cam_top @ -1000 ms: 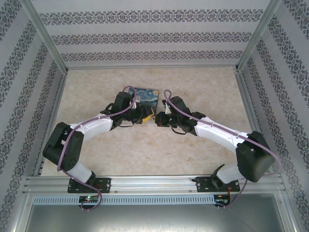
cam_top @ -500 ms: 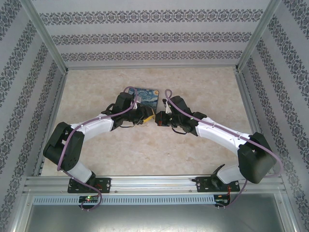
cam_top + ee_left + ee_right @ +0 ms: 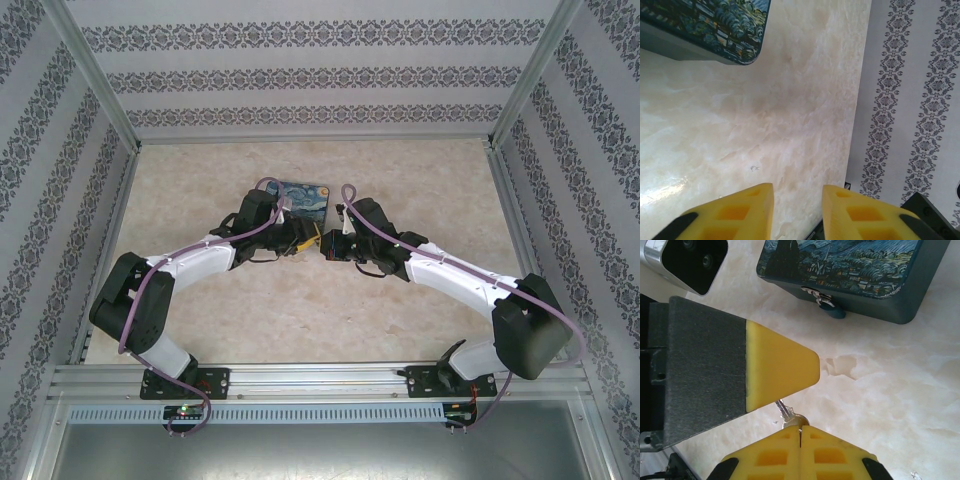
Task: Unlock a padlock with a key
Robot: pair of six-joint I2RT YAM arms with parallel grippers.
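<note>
Before the box [image 3: 303, 195], left tool [image 3: 306, 241] and right tool [image 3: 326, 249] nearly meet; table [image 3: 420, 170] elsewhere lies open.

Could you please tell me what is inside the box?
Nothing inside shows: the box is closed, its painted lid covering the contents. The padlock hangs on its front latch.

My left arm [image 3: 195, 262] and right arm [image 3: 455, 278] are white with black joints, trailing purple cables [image 3: 265, 182]; my fingertips [image 3: 740, 212] are yellow wedges.
</note>
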